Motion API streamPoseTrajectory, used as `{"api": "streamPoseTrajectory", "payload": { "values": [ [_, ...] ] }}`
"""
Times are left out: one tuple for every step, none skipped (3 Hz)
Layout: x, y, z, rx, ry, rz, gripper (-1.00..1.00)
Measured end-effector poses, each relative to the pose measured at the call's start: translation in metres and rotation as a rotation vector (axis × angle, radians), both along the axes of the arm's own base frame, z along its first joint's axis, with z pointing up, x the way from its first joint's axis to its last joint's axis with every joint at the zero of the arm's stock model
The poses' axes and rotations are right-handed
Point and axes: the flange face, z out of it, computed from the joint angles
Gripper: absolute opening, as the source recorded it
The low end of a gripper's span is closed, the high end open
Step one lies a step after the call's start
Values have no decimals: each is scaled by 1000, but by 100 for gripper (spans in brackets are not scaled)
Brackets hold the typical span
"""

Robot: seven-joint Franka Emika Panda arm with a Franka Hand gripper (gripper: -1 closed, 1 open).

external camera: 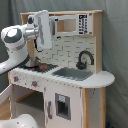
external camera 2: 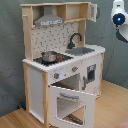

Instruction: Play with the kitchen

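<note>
The arm's white end section (external camera: 44, 29) hangs at ten o'clock in the first exterior view, in front of the kitchen's (external camera: 75, 55) upper shelf; the gripper itself I cannot make out, so its state cannot be told. In the second exterior view the kitchen (external camera 2: 60, 60) fills the middle, with a small pot (external camera 2: 49, 56) on the stovetop, the black faucet (external camera 2: 75, 39) over the grey sink (external camera 2: 80, 50) at two o'clock of the pot, and the oven door (external camera 2: 70, 102) swung open sideways at six o'clock. It stands on a wooden floor (external camera 2: 112, 112) before a grey curtain (external camera 2: 10, 60), and no writing is legible.
</note>
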Motion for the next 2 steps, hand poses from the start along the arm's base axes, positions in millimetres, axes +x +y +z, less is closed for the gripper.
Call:
{"api": "streamPoseTrajectory", "payload": {
  "values": [
    [15, 1, 6, -23, -9, 50, 100],
    [30, 9, 2, -22, 0, 109, 100]
  ]
}}
